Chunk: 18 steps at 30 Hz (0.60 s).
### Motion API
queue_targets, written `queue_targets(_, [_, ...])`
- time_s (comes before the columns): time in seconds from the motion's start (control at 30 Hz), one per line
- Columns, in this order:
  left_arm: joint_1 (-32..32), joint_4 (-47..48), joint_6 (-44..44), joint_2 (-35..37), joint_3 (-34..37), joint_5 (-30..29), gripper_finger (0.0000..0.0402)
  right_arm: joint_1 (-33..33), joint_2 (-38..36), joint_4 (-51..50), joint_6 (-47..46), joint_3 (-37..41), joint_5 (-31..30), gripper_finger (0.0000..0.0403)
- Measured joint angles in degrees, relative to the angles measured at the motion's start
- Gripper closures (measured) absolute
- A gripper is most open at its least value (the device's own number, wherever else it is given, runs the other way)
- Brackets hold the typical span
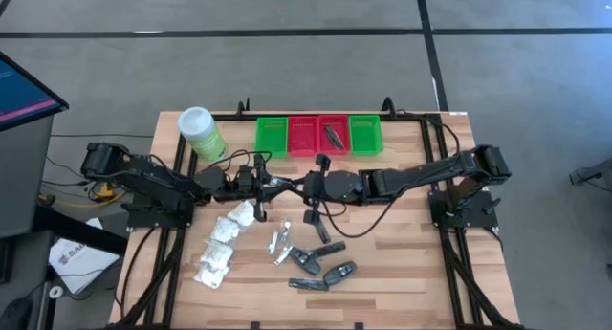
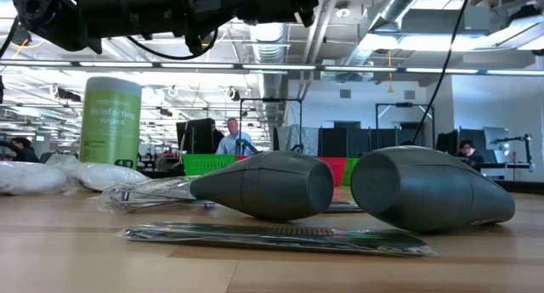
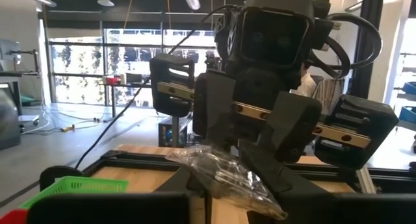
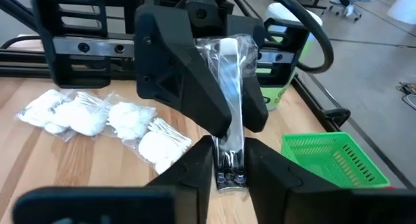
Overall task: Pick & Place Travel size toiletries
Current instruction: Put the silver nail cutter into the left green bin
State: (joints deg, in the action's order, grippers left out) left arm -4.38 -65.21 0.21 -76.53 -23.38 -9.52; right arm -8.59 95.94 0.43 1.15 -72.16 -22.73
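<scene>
Above table (image 1: 382, 273), both claws pinching one clear-wrapped sachet (image 4: 229, 87): left claw (image 4: 214, 74) to grip firmly before right claw (image 4: 224, 175) lets go.

Grey floor (image 1: 287, 10), black tape lines, bright open workshop with ceiling ducts (image 2: 399, 4).

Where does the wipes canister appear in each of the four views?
High view: wipes canister, at the table's upper-left corner.
Low view: canister, standing at left.
Left wrist view: not in it.
Right wrist view: canister, partly hidden.
Shared landmark: the green tray beside it.
</scene>
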Motion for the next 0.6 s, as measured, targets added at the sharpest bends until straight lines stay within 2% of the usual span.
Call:
queue_targets(0.4, [0.0,-0.1,-0.2,0.0,0.0,0.4,0.036,1.0,0.0,-3.5,-0.4,0.0,-0.2,0.0222])
queue_targets(0.6, [1.6,-0.1,-0.5,0.0,0.0,0.1,0.036,2.1,0.0,-8.1,-2.7,0.0,-0.7,0.0194])
